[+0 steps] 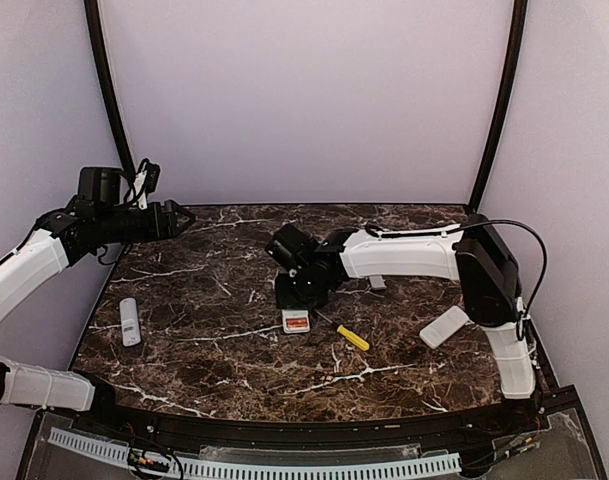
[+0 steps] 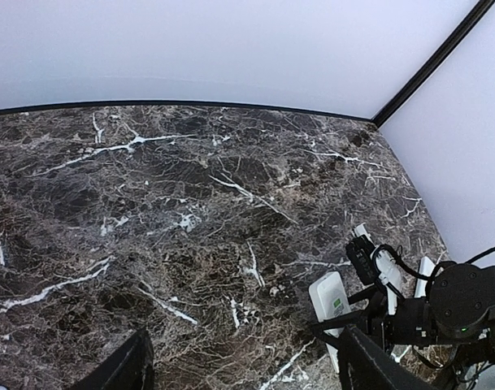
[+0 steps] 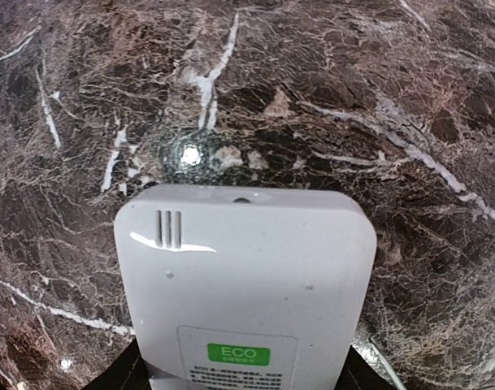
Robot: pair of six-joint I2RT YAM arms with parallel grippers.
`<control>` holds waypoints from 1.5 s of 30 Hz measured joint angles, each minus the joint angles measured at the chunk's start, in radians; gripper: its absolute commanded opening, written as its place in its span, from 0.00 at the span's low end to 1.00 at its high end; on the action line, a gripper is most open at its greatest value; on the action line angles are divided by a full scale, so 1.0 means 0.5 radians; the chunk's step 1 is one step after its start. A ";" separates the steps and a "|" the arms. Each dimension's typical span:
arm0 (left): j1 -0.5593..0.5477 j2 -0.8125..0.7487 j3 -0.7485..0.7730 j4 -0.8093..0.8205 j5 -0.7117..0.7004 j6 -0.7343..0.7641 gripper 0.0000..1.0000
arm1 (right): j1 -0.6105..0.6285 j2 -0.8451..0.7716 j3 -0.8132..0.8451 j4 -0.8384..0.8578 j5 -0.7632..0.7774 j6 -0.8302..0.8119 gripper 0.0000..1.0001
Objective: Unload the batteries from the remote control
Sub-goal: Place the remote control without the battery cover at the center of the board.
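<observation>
Batteries (image 1: 297, 322) seem to show as a small orange-red patch in the white remote control (image 3: 245, 284), near the middle of the tabletop (image 1: 214, 350). The right pincer (image 1: 297, 293) grips that remote control by its sides. The left pincer (image 1: 180, 218) is wide open and holds nothing, up in the air by the far left corner. A yellow screwdriver (image 1: 353, 338) lies near the remote control, on its right. A second remote (image 1: 130, 321) lies near the left edge.

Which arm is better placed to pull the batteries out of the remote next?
Probably left: the left gripper is open and empty, whereas the right gripper is holding the remote, batteries exposed.
</observation>
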 measured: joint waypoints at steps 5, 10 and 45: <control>0.000 0.000 0.000 -0.008 -0.067 0.000 0.77 | 0.000 0.074 0.061 -0.087 0.021 0.092 0.31; 0.000 0.000 0.000 -0.009 -0.087 0.000 0.77 | -0.001 0.129 0.160 -0.146 0.031 0.140 0.35; 0.000 0.053 0.000 -0.026 -0.085 -0.001 0.77 | -0.021 0.298 0.305 -0.246 0.006 0.195 0.80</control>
